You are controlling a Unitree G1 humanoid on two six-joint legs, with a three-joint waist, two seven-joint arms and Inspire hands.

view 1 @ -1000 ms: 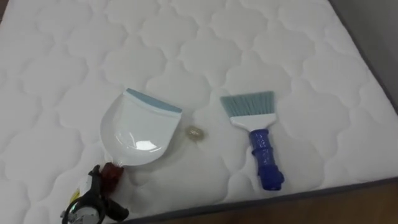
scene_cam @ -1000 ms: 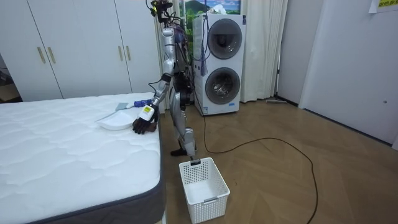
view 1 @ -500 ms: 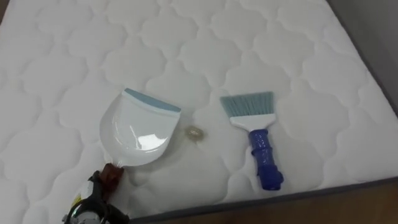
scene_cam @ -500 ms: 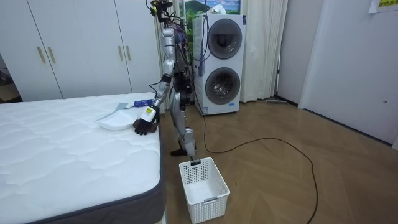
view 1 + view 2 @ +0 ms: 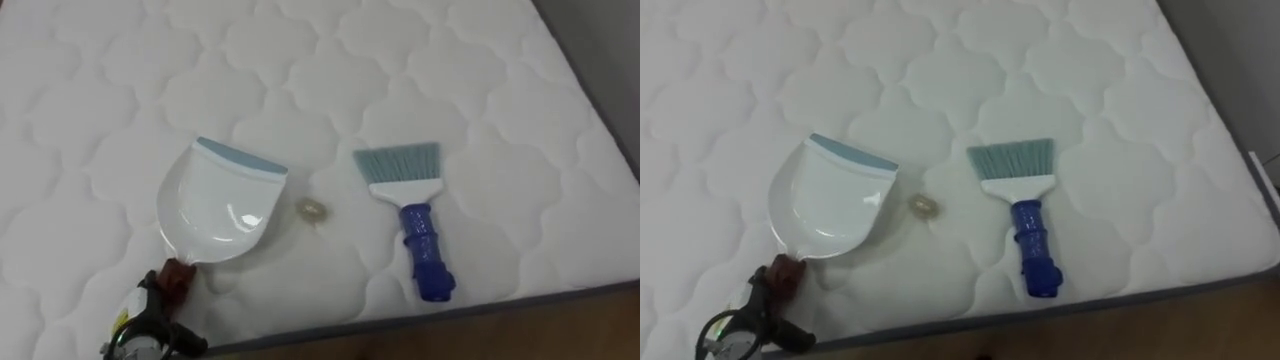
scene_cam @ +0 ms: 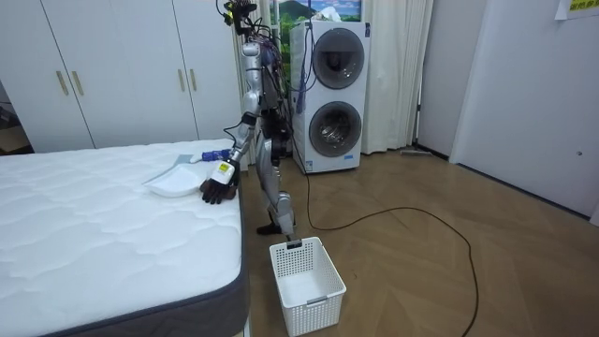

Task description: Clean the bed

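Note:
A white dustpan (image 5: 220, 205) with a pale blue lip lies on the quilted white mattress (image 5: 400, 70), its lip pointing up and right. My left hand (image 5: 148, 322) sits at the lower left, open beside the pan's reddish handle (image 5: 177, 273). A small pale scrap (image 5: 313, 210) rests just right of the lip. Further right lies a brush (image 5: 412, 215) with teal bristles and a blue handle, untouched. From the room view I stand at the bed's side, left hand (image 6: 217, 190) on the mattress by the dustpan (image 6: 173, 180).
The mattress's dark near edge (image 5: 520, 302) runs along the bottom right, with wooden floor beyond it. A white laundry basket (image 6: 307, 281) stands on the floor beside the bed. Stacked washing machines (image 6: 332, 94) stand behind me, wardrobes (image 6: 122, 65) past the bed.
The whole picture has shifted slightly. My left hand stays at the dustpan's handle, a touch lower in view. Brush and scrap have not moved.

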